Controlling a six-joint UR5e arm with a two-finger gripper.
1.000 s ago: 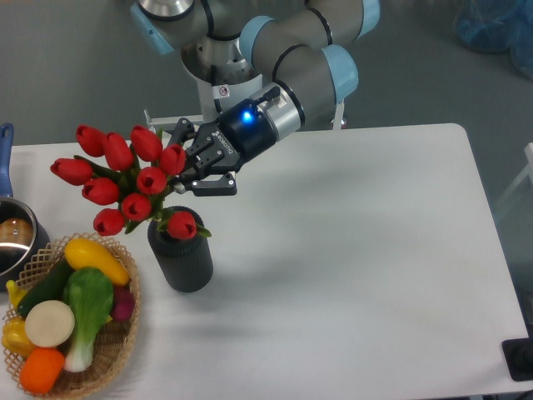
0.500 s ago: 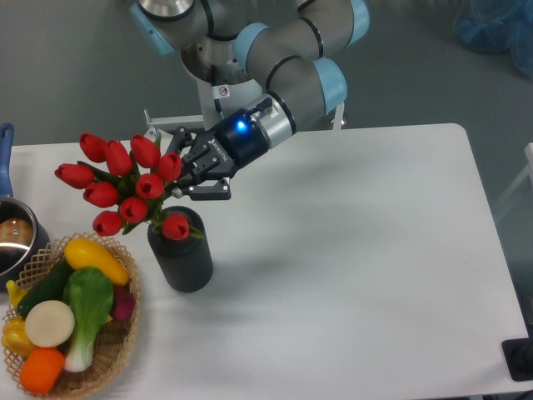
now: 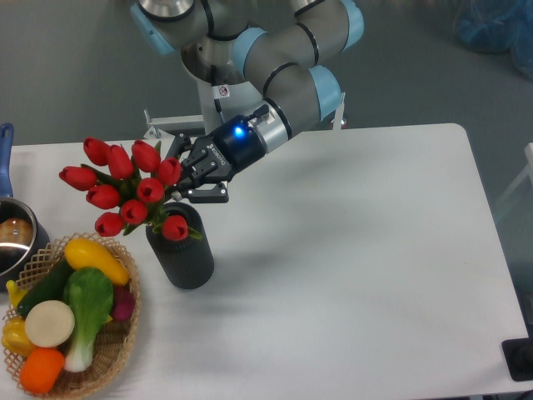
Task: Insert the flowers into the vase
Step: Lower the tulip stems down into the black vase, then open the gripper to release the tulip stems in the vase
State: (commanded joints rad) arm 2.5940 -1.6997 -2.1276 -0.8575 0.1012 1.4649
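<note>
Gripper (image 3: 193,173) clenched on flowers (image 3: 127,188) — stems in vase (image 3: 181,257) mouth, buds tilted left.

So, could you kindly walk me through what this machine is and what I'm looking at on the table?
This is one fixed camera looking down at a white table. The grey and blue jointed thing is a robot arm; its black gripper sits at the tulip stems, though whether it grips them is hidden. The red flowers lean left over the dark vase, stems at its mouth. At the left stand a wicker basket of vegetables and a steel pot with a blue handle.
</note>
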